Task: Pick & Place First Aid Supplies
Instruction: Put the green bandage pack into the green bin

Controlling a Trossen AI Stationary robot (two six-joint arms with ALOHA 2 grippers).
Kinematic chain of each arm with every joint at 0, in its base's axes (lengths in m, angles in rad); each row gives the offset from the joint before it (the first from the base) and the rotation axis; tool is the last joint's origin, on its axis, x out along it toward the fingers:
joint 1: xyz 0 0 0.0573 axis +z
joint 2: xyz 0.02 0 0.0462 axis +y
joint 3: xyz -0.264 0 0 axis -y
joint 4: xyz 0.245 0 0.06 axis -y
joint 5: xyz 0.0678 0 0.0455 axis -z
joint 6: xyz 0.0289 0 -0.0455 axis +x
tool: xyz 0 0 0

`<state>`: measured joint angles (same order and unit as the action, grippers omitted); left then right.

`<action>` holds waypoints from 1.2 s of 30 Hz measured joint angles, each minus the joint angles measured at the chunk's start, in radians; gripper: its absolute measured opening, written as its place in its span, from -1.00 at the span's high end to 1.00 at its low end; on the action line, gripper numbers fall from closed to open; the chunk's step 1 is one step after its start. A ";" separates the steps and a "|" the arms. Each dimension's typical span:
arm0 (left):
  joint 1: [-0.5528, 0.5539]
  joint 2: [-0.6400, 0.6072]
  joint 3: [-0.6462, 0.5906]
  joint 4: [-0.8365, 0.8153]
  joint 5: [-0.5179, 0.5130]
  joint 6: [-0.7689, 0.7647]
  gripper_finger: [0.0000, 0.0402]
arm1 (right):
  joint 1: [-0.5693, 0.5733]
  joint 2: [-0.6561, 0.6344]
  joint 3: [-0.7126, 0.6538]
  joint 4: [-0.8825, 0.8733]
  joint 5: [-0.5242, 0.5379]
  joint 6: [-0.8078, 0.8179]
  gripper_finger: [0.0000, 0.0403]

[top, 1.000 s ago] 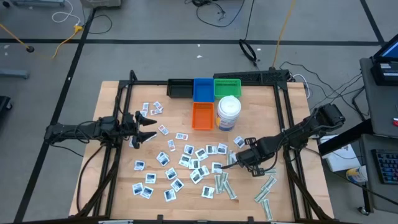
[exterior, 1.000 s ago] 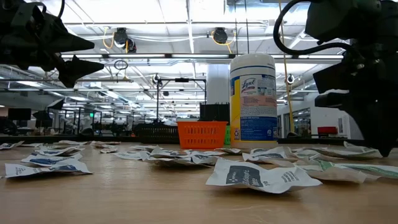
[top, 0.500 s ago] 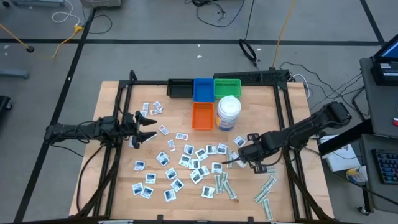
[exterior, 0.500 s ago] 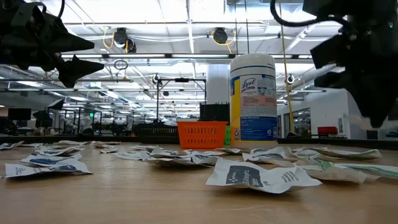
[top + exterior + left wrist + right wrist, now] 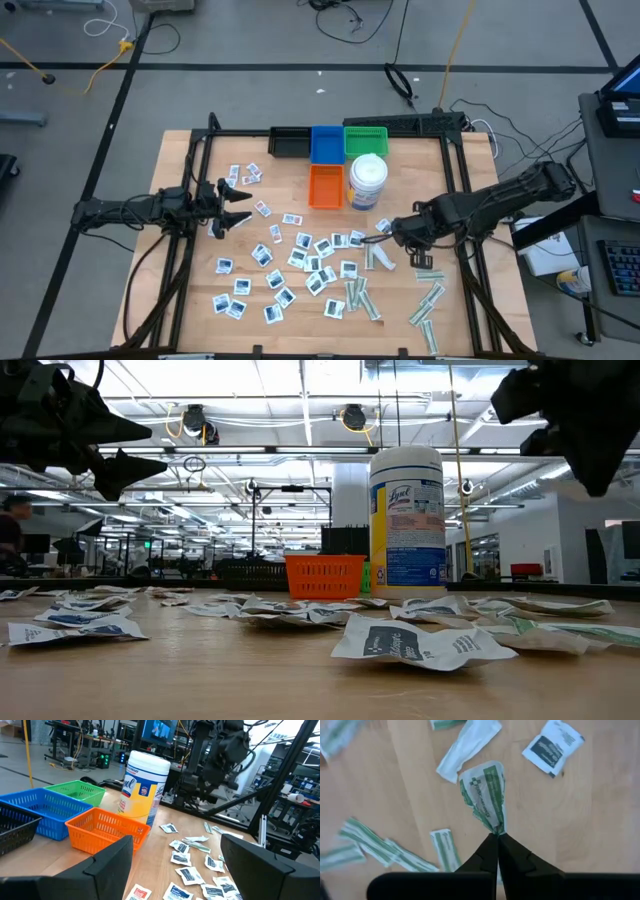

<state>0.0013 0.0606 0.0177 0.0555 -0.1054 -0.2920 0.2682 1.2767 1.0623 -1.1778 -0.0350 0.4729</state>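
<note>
Wooden bench (image 5: 190, 290) was littered with white square packets (image 5: 283, 297).
Right tool (image 5: 497, 836) pinched a crumpled green-printed white strip (image 5: 487, 792) aloft; left tool (image 5: 232, 206) hovered wide, holding nothing.

1. The table (image 5: 190, 160) is pale, light-brown wood.
2. Near its far edge sit a black basket (image 5: 289, 143), a blue basket (image 5: 326, 143), a green basket (image 5: 365, 138) and an orange basket (image 5: 326, 185).
3. The wipes canister (image 5: 368, 182) is white, with a label in blue, yellow and pale pink.
4. The square packets (image 5: 316, 262) are white with blue or dark print; a few near the left edge carry red.
5. The wrapped strip (image 5: 485, 796) in the black right gripper (image 5: 496, 836) is white with green print and a green cross.
6. Both arms are black.
</note>
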 joint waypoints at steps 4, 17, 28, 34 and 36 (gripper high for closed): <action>0.000 0.000 0.000 0.000 0.000 0.000 -0.52 | -0.045 -0.007 0.010 -0.013 -0.001 0.063 1.00; 0.000 0.000 0.000 0.000 0.000 0.000 -0.52 | -0.405 -0.007 0.010 -0.116 0.008 -0.058 1.00; 0.000 0.000 0.000 0.000 0.000 0.000 -0.52 | -0.748 -0.007 0.010 -0.112 0.014 -0.153 1.00; 0.000 0.000 0.000 0.000 0.000 0.000 -0.52 | -0.893 -0.007 0.010 -0.109 0.016 -0.168 1.00; 0.000 0.000 0.000 0.000 0.000 0.000 -0.52 | -0.935 -0.007 0.010 -0.109 0.016 -0.178 1.00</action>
<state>0.0013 0.0608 0.0175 0.0555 -0.1055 -0.2923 -0.6673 1.2697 1.0721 -1.2867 -0.0193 0.2945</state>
